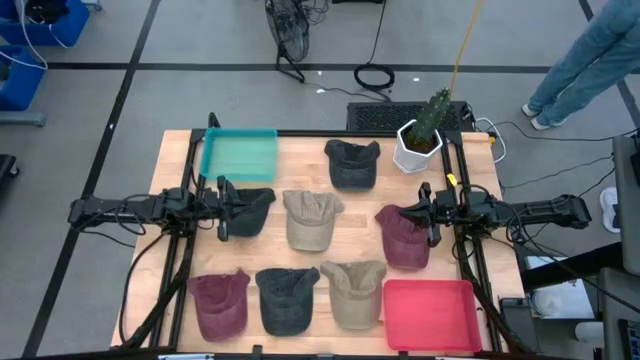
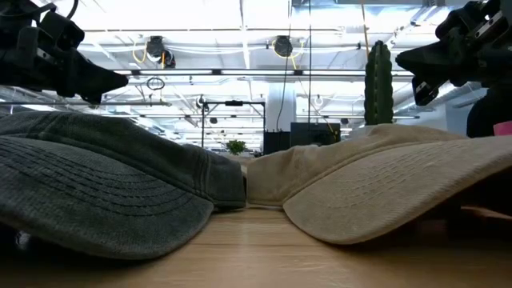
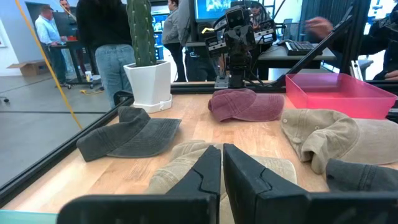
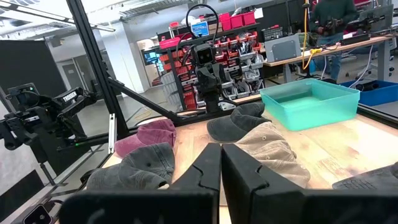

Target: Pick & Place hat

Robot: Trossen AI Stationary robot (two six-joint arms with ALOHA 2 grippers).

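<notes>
Closest to low-view lens: grey cap [image 2: 104, 184] and tan cap [image 2: 384, 180], crowns meeting, brims apart.

Table layout from above: seven caps spread across wooden table [image 1: 300, 150]. Back row: dark cap [image 1: 352, 163] alone. Middle row: dark cap [image 1: 248, 208], khaki cap [image 1: 311, 218], maroon cap [image 1: 404, 236]. Front row: maroon cap [image 1: 220, 303], charcoal cap [image 1: 287, 299], khaki cap [image 1: 353, 291]. Teal bin [image 1: 238, 154] at back left, red bin [image 1: 432, 315] at front right; both without caps inside. Potted cactus [image 1: 422, 140] at back right.

Left gripper [image 1: 222, 208]: fingers clenched together, nothing between them, positioned at edge of middle-row dark cap, raised above table. Right gripper [image 1: 430, 215]: fingers likewise pressed shut and empty, hovering over middle-row maroon cap.

Progress assessment: zero caps binned, none grasped. Task judged at start. Remaining: open fingers, descend, grip one cap, carry to bin, release; repeat as required.
</notes>
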